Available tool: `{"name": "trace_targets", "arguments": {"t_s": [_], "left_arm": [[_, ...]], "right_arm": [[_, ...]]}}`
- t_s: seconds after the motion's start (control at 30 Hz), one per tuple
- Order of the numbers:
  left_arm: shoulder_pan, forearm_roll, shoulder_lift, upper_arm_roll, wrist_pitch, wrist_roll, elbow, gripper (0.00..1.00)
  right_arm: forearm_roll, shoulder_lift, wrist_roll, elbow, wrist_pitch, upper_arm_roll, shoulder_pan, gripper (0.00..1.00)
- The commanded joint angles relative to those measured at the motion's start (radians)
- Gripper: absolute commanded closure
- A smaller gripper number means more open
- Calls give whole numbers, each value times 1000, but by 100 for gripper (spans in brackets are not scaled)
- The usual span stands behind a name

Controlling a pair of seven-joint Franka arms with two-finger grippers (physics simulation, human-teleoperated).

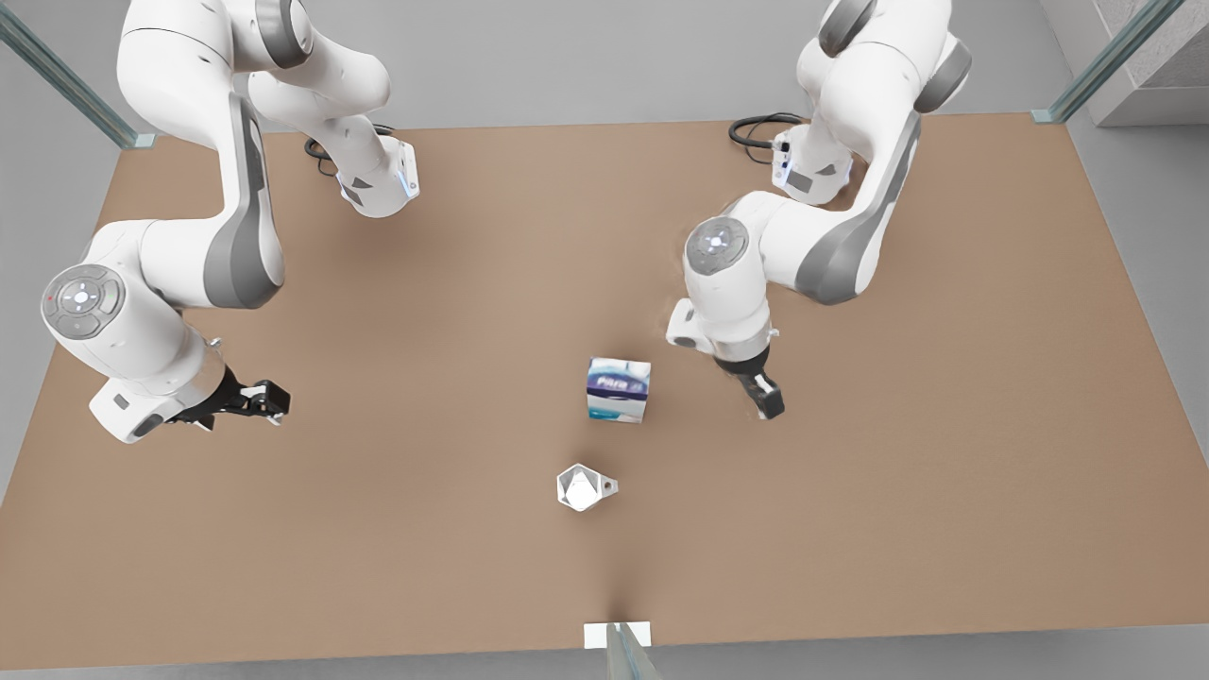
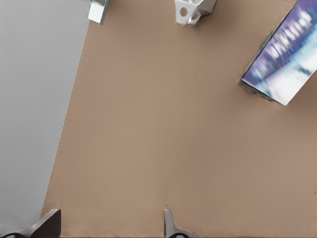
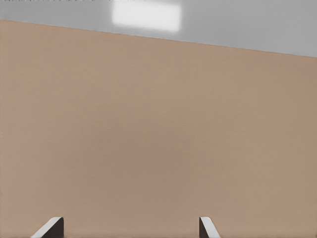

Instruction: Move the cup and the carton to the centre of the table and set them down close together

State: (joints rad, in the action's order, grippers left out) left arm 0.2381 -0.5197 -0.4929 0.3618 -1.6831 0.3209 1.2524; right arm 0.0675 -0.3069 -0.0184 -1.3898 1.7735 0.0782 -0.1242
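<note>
**Both grippers empty, cup and carton sitting mid-bench**

Carton (image 1: 618,389) stands upright near the centre of the bench (image 1: 945,491), blue lettered band facing the front camera. Cup (image 1: 582,487) sits just on the near-edge side of it, close but not touching, white inside up, small handle pointing to the front view's right.

Left gripper (image 1: 767,400) hangs low over the bench just beside the carton, on the front view's right. Fingers spread apart, nothing between them. Its wrist camera sees the carton (image 2: 282,59) and cup (image 2: 193,10) ahead of the fingertips (image 2: 171,225).

Right gripper (image 1: 272,400) is well apart from both items, out at the front view's left, pointing sideways toward the centre. Fingers (image 3: 205,227) wide apart, holding nothing; bare bench (image 3: 158,129) under it.
</note>
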Motion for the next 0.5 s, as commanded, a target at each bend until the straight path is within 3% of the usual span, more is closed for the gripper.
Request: {"name": "trace_targets", "arguments": {"t_s": [0.0, 0.07, 0.23, 0.3, 0.33, 0.37, 0.43, 0.47], "left_arm": [[-23, 124, 7, 0, 3, -63, 1, 0], [-80, 167, 28, 0, 95, -431, 4, 0], [-364, 311, 100, 3, 109, -619, 71, 0], [-338, 337, 186, -145, 19, -445, 156, 0], [-203, 382, 281, -340, -89, -416, 291, 0], [-145, 368, 293, -402, -78, -405, 292, 0], [-158, 359, 287, -388, -72, -307, 280, 0], [-243, 363, 289, -296, -72, -318, 282, 0]], "right_arm": [[0, 0, 0, 0, 0, 0, 0, 0], [0, 0, 0, 0, 0, 0, 0, 0], [0, 0, 0, 0, 0, 0, -2, 0], [-2, 0, 0, 0, 0, 0, -2, 0], [-2, 0, 0, 0, 1, 0, -2, 0], [0, 0, 0, 0, 0, 0, -2, 0], [-2, 0, 0, 0, 1, 0, -3, 0], [-2, 0, 0, 0, 1, 0, -3, 0]]}}
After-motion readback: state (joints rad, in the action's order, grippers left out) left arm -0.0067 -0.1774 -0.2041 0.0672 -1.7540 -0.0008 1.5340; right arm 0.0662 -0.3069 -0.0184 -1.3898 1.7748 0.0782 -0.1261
